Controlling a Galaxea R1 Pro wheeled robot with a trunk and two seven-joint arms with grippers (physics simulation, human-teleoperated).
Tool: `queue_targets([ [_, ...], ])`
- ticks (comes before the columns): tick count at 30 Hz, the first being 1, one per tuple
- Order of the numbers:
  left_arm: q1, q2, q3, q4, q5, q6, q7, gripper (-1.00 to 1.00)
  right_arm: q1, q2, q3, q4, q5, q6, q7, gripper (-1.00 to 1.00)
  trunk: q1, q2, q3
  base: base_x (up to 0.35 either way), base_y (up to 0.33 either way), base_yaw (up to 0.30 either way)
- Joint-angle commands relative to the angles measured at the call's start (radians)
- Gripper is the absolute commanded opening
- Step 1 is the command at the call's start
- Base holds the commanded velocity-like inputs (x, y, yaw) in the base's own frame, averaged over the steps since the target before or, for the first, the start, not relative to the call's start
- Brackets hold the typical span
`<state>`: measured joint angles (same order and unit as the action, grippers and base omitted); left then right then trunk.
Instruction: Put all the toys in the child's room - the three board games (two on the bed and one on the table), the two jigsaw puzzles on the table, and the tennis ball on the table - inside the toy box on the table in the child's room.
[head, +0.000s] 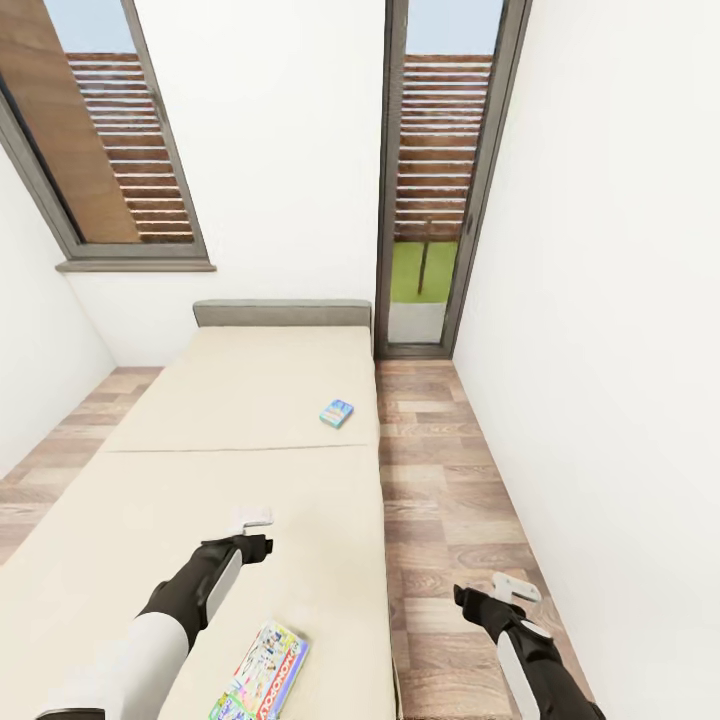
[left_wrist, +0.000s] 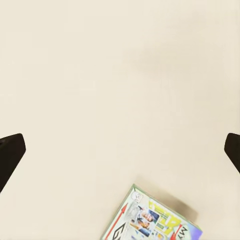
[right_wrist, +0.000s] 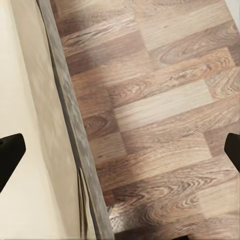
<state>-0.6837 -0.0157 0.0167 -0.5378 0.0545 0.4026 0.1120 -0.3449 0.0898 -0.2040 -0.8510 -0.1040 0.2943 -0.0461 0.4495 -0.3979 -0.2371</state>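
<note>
Both sets of jaws stand wide apart with nothing between them: in each wrist view the dark fingertips sit at opposite edges of the picture. The left gripper hangs over the bed, above bare cream mattress, while the right gripper hangs beside the bed over the wooden floor, near the bed's side edge. A large board game lies flat on the bed near its foot end, just behind the left gripper; its long axis runs slantwise, tilted toward the bed's right edge as it goes up the bed. A smaller blue board game lies flat farther up the bed, near the right edge and short of the grey headboard, also turned slightly askew.
</note>
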Motion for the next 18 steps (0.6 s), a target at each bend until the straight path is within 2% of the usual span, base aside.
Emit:
queue_targets([
  [1,0.000,-0.001,0.001,-0.002,0.006,0.005,0.004,1.00,0.000,0.000,0.000,-0.001,-0.010,0.005,-0.005,1.00,0.001,-0.002,-0.004,0.000,0.000,0.000],
  [18,0.000,-0.003,0.001,-0.002,0.004,0.005,0.005,1.00,0.005,-0.003,0.000,0.008,0.000,0.000,-0.006,1.00,0.001,-0.002,-0.031,0.000,0.000,0.000],
])
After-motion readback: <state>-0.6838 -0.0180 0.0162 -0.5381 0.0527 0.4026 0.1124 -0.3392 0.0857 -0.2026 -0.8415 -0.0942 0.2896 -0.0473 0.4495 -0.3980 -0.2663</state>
